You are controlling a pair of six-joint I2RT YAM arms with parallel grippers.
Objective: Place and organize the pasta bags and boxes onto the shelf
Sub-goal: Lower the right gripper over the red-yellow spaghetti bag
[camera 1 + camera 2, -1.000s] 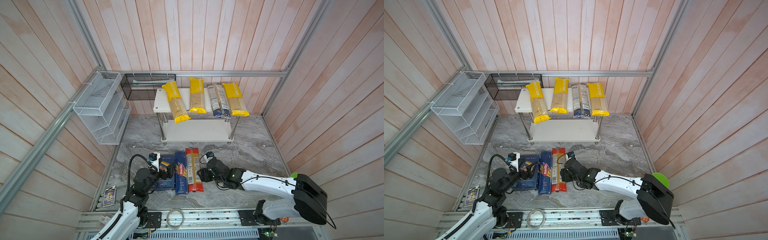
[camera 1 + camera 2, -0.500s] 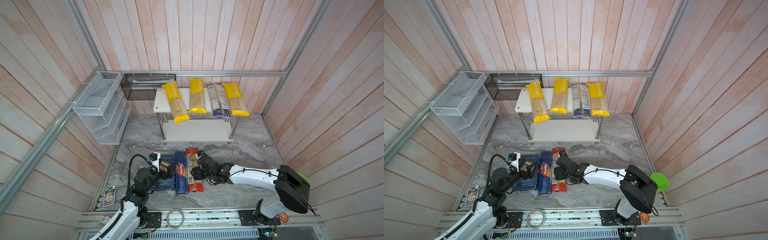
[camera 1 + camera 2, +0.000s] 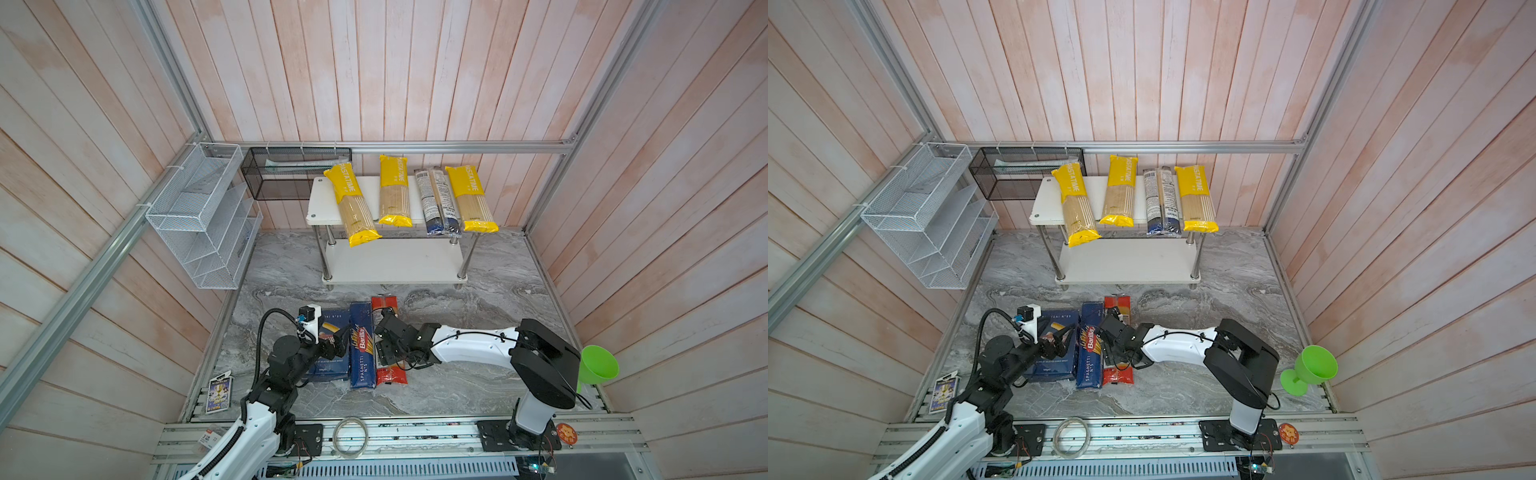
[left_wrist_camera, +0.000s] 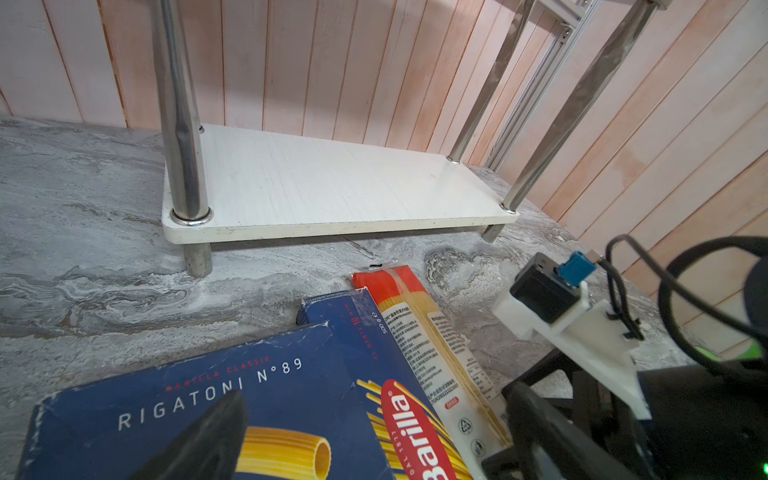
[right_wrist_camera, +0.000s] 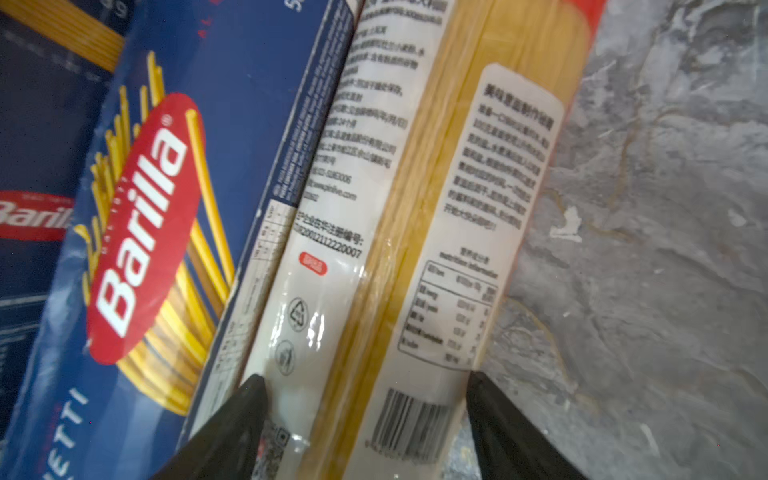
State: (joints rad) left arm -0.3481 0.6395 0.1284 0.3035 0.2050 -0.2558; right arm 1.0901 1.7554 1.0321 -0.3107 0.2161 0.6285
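Jaws of the left gripper [image 3: 338, 341] stand wide apart and hold nothing. In the left wrist view one black finger [image 4: 208, 436] hangs over the printed face of the rigatoni box [image 4: 166, 399]. The other finger [image 4: 528, 411] sits out past the spaghetti box [image 4: 365, 345], so the gap between them spans the line where the two cartons meet. Whether either finger touches the cardboard cannot be told.

Just right of those jaws, the spaghetti box lies flat, pressed against the rigatoni box on one side and the red-ended bag [image 3: 390, 376] on the other.

The right gripper [image 5: 361, 382] has its jaws apart too, straddling the red-ended bag without closing on it. One finger [image 5: 232, 419] points down at the seam between bag and spaghetti box. The other [image 5: 507, 419] is at the bag's outer edge, over the marble floor [image 3: 478, 291]. Whether they touch the bag is not clear.

Well beyond both pairs of jaws stands the shelf [image 3: 395, 262]. Its top tier carries three yellow bags [image 3: 353, 203] [image 3: 395, 191] [image 3: 471, 199] and the dark blue and clear bag [image 3: 438, 199].

A second ago the right gripper stood to the right of the red-ended bag, over the floor. It has since swung left to sit over the bag. The left gripper, both cartons and the packs on the shelf have not shifted.
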